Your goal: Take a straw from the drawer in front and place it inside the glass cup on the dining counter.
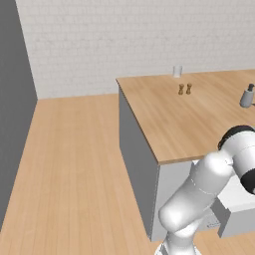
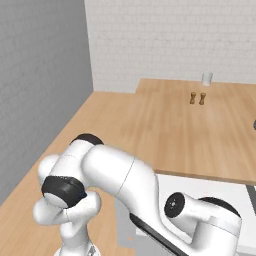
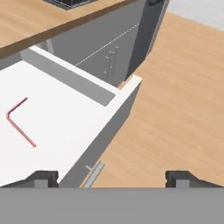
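Wooden plank surface (image 1: pixel 164 119) of the island carried the glass cup (image 1: pixel 177 71) at its far edge. Below, the open drawer (image 3: pixel 114 120) held the bent red straw (image 3: pixel 17 121) on its white floor. Jaws gaped wide, gripping nothing.

Both base views look forward and down from behind the white arm, one from each side, sharing the light wooden plank-topped dining counter (image 1: pixel 164 114), while the hand view looks closely down into the open white-lined grey drawer (image 3: pixel 65 122).
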